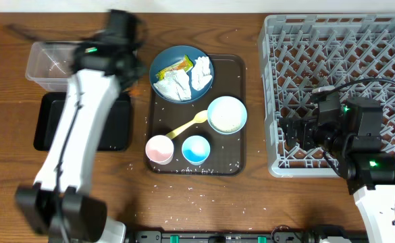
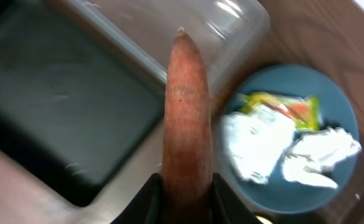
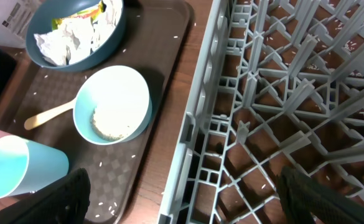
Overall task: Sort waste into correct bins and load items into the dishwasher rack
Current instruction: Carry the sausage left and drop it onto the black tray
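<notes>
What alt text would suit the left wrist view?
The left fingers grip an orange-brown sausage that points away from the camera. Behind it lie a black tray, a clear tub and a blue dish holding tissues and a wrapper.

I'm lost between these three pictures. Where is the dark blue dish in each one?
Overhead: the dish sits top centre, at the far end of the brown tray.
Left wrist: the dish is at lower right, right of the sausage.
Right wrist: the dish is in the top left corner, cut off by the edge.
Shared landmark: the white tissues lying in it.
</notes>
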`<state>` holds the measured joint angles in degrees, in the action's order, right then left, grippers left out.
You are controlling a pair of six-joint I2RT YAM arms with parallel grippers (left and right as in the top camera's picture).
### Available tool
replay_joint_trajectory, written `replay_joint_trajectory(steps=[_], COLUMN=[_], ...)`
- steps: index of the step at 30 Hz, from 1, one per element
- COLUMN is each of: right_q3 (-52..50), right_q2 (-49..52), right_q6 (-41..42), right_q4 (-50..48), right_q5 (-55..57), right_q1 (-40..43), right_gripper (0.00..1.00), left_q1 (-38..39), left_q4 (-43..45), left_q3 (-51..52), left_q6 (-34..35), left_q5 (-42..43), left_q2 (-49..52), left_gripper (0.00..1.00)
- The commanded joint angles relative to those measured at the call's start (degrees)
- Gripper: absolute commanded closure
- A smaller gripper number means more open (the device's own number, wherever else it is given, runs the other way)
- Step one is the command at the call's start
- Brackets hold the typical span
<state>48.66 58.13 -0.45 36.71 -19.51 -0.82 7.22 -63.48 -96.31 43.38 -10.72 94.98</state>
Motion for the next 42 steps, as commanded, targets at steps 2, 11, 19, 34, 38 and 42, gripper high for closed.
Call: replay_joint_trajectory(steps=[2,11,19,34,38,42], right_q3=[0.9,0.9,0.9,0.9,0.9,0.9], right_q2=[-0.02,-0.02,-0.02,-0.02,-0.02,-0.02], right_q6=[0.39,0.42,0.63,0.63,0.61,0.63], right_q4=[-0.07,-0.02,0.02,0.31,0.31,0.28], right_q5=[0.17,-0.04,-0.04,-0.04,-0.02,-0.02], right_q1=[0.0,0.0,0.0,0.0,0.0,0.0], right_gripper=[0.06,0.06,0.06,0.05,0.05,0.05], left_q1=[-4.59,-9.88,-12.55,-12.96,-13.0,-12.87], left_q4=[-5.35,-0.79,23.17,36.87,36.74,34.99], left_q3=[0.13,14.82,35.23,46.56,45.07,40.02], left_q6=[0.57,10.73,18.73,19.47,13.42,-0.31], left_q5=[-0.42,-0.46,-0.44,-1.14,-0.68,5.31], left_q2=[-1.22,-1.09,-0.66,-0.68,-1.81,-6.43], left_gripper=[0.86,0.86,0.85,0.49,0.44,0.39])
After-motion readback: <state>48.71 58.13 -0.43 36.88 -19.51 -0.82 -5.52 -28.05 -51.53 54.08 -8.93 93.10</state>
